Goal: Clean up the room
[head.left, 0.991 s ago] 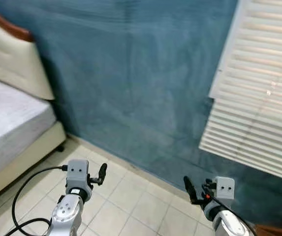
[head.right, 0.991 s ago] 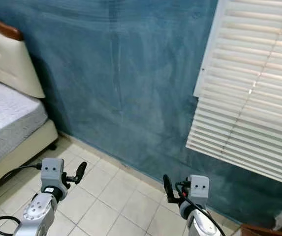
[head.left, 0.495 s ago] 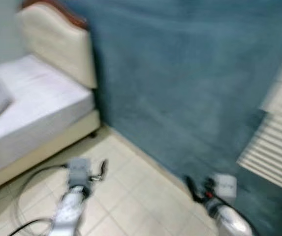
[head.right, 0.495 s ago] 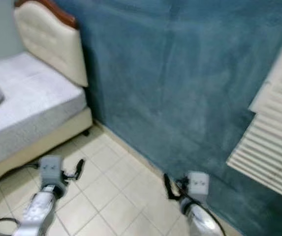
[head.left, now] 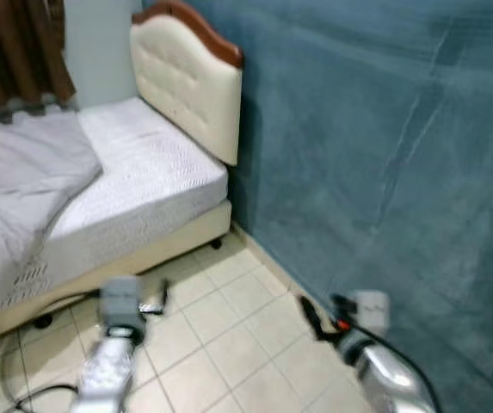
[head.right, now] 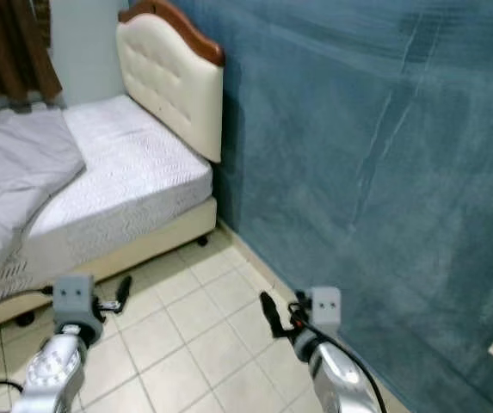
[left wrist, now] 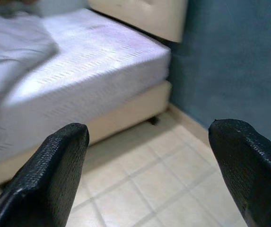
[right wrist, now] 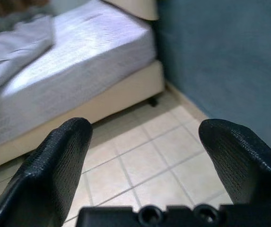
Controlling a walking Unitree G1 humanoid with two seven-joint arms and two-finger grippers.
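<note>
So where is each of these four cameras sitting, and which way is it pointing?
Left eye, right eye: on the head, looking down at the bed, the blue wall and the tiled floor; both arms show.
Left wrist: along the open left pincer toward the bed.
Right wrist: along the open right pincer, same bed corner.
All share the bed.

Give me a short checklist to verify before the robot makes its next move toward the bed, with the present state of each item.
1. Left gripper open and holding nothing: ok.
2. Right gripper open and holding nothing: ok.
3. Tiled floor between the robot and the bed free of obstacles: ok for the part in view.
4. Black cable near the left arm will not catch: cannot tell.
5. Distance from the blue wall on the robot's right side is enough: cannot tell.
6. Grey blanket lies crumpled on the mattress, so the bed is tidy: not ok.
</note>
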